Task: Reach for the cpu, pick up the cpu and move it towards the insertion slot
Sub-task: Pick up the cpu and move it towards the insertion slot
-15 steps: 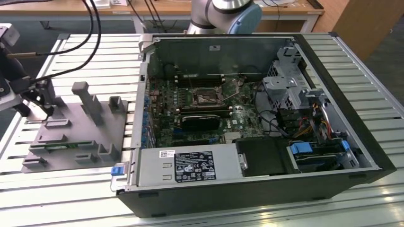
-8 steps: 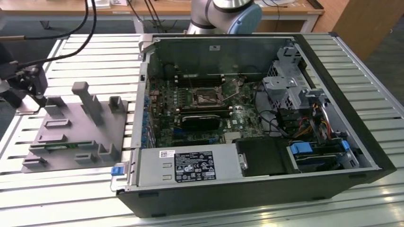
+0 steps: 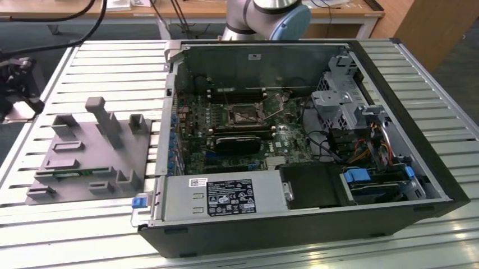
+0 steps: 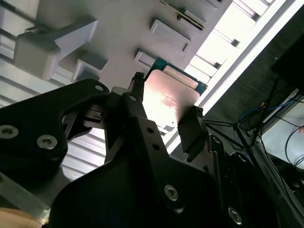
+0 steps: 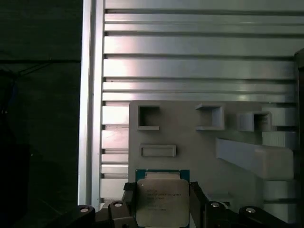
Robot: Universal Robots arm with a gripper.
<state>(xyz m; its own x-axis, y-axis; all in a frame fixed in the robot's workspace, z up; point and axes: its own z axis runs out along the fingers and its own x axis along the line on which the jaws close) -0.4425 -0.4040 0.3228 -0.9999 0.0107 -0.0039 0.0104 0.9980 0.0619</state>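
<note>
The cpu (image 4: 173,97) (image 5: 161,197), a flat square chip with a silvery top and a teal-green rim, sits between my two black fingers in both wrist views. My gripper (image 4: 166,107) (image 5: 161,202) is shut on the cpu, one finger on each of two opposite edges. It hangs over the grey holder block (image 5: 199,156) (image 4: 118,33), close to the slatted table's edge. The insertion slot (image 3: 243,115), a small square socket with a metal frame, lies on the motherboard inside the open computer case (image 3: 419,168).
The grey holder block (image 3: 82,151) with upright posts and a green memory stick (image 3: 67,174) lies on the slatted table at the exterior view's left. Inside the case are a black rectangular block (image 3: 239,144), drive cages, cables and a power supply (image 3: 224,196).
</note>
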